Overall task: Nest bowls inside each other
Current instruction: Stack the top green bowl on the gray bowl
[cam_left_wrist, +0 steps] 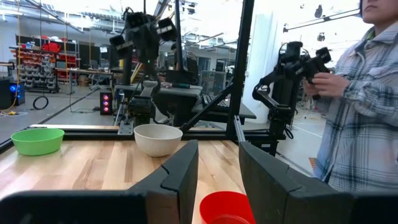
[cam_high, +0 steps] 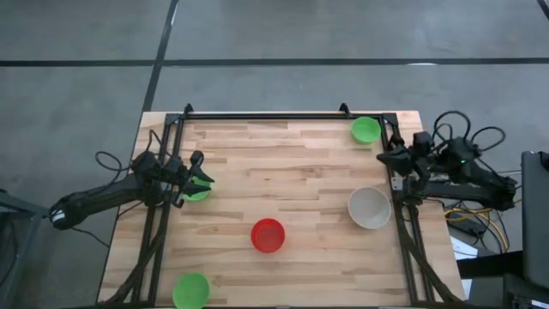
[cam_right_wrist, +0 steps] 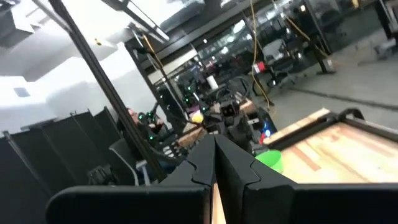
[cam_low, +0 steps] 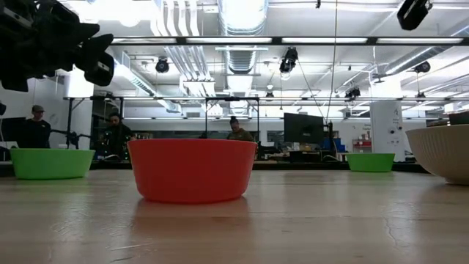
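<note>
Several bowls rest on their bases on the wooden table [cam_high: 300,172], all apart. A green bowl [cam_high: 366,130] is at the far right and a pale grey-white bowl [cam_high: 370,208] at the right. A red bowl [cam_high: 268,235] stands near the middle, and another green bowl [cam_high: 190,291] at the near left. A third green bowl [cam_high: 196,192] sits at the left, partly under my left gripper [cam_high: 203,178]. That gripper hangs open and about level above it [cam_low: 51,163], clear of it. My right gripper [cam_high: 386,156] is shut on nothing, raised by the right edge.
Black frame rails [cam_high: 283,114] run along the table's far, left and right sides. A person in a plaid shirt [cam_left_wrist: 367,93] stands beyond the table and holds a device. More people sit in the room behind [cam_low: 234,130]. Bare wood lies between the bowls.
</note>
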